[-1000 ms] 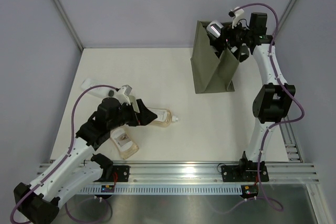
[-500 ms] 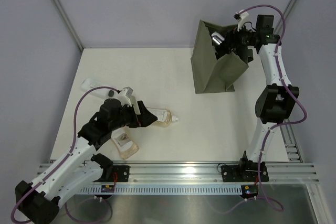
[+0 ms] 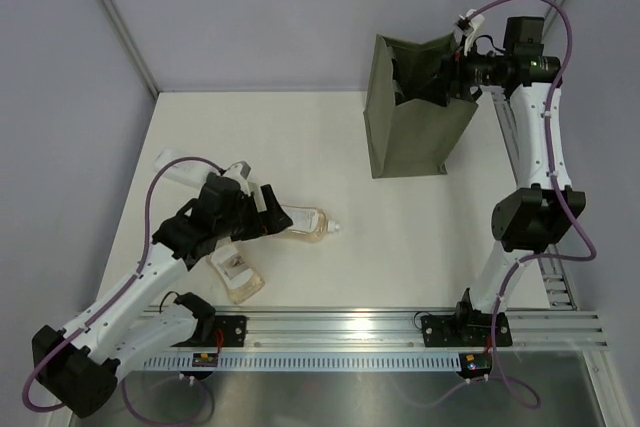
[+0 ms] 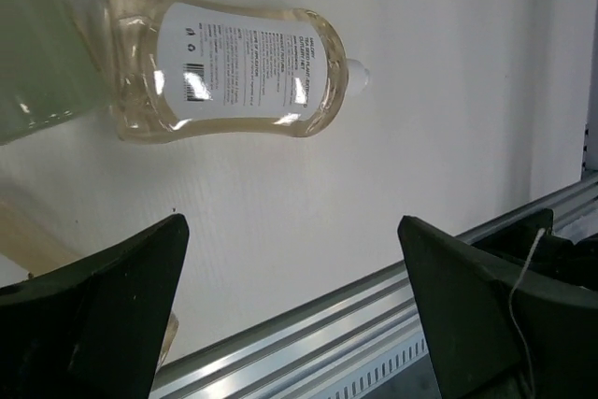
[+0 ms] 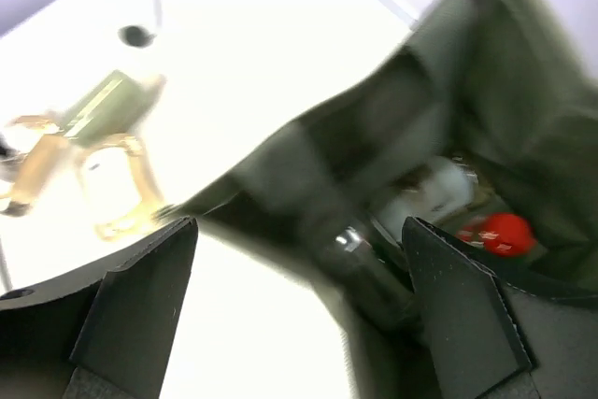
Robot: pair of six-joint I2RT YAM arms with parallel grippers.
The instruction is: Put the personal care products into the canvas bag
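Two arms reaching out, jaws wide on both.
The left arm (image 3: 140, 277) runs low from its base and bends at the elbow. Its left gripper (image 3: 274, 217) points right, jaws spread with nothing between them. The right arm (image 3: 535, 147) rises tall with the wrist turned leftward, and the right gripper (image 5: 299, 223) tilts downward, jaws likewise spread and empty.

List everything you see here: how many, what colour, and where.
bottles: two, clear amber; one mid-table by the left gripper, one near the rail
white bottle: one, white, far left, partly hidden by the left arm
bag: one, olive, upright, back right
red cap: one, red, inside the bag; other contents blurred
table: one, white
left gripper: black, open, empty
right gripper: black, open, above the bag's mouth
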